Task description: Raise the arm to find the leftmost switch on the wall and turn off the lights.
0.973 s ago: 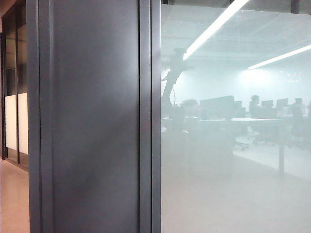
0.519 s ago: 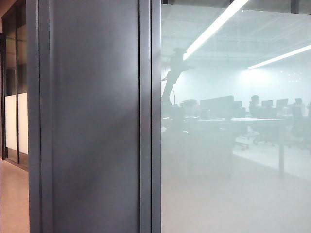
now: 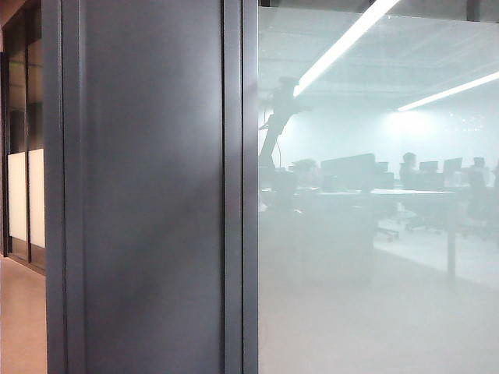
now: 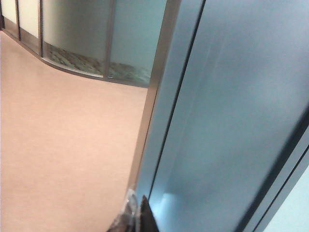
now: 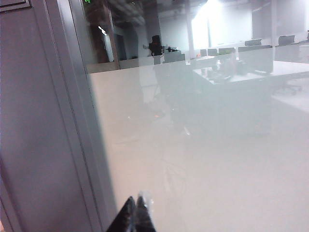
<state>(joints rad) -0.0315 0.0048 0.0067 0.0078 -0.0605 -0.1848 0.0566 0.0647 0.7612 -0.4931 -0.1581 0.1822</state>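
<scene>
My left hand (image 4: 136, 215) pinched closed at grey wall panel (image 4: 231, 121); right hand (image 5: 135, 212) closed facing frosted glass (image 5: 217, 159); arm (image 3: 274, 117) reflected, raised.

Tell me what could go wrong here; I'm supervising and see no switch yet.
No switch shows in any view, so the raised arm, only a hazy reflection in the frosted glass, may reach blindly. The left tool sits close to the grey wall panel and the right tool near the glass; either could scrape.
</scene>
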